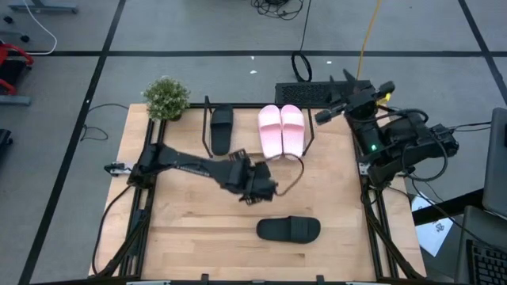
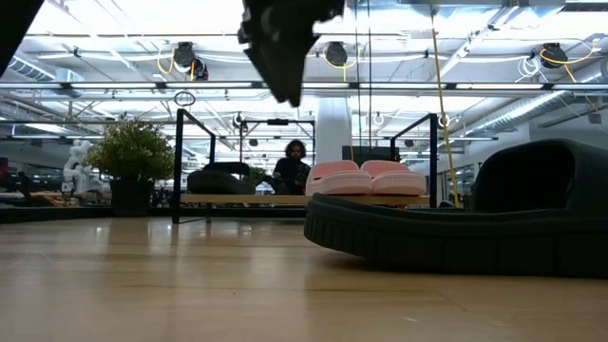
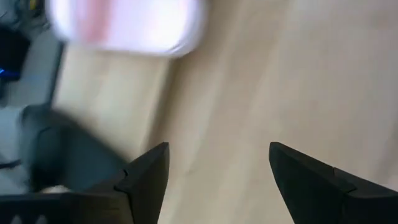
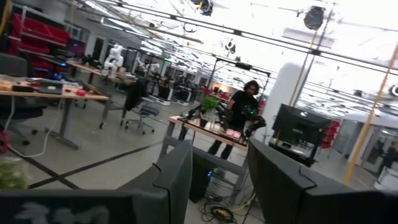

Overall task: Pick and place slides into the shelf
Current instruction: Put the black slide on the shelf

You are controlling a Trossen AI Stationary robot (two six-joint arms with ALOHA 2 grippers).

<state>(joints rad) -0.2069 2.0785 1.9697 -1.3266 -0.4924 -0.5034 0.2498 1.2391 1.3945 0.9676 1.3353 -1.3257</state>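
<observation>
The shelf (image 1: 245, 131) stands at the table's far edge. One black slide (image 1: 221, 127) and two pale pink slides (image 1: 281, 131) rest sole-down on its board, as the low view also shows (image 2: 366, 180). The second black slide (image 1: 289, 229) lies sole-down on the tabletop near the front edge, close to the low camera (image 2: 456, 228). My left gripper (image 1: 263, 188) hangs open and empty above the table's middle, between the shelf and that slide; its wrist view (image 3: 217, 155) shows bare wood below it. My right gripper (image 1: 326, 113) is open and empty at the far right, off the table.
A potted plant (image 1: 166, 99) stands at the far left corner beside the shelf. A person (image 2: 296, 166) is in the room beyond the table. Bare tabletop (image 1: 190, 229) lies left of the loose black slide.
</observation>
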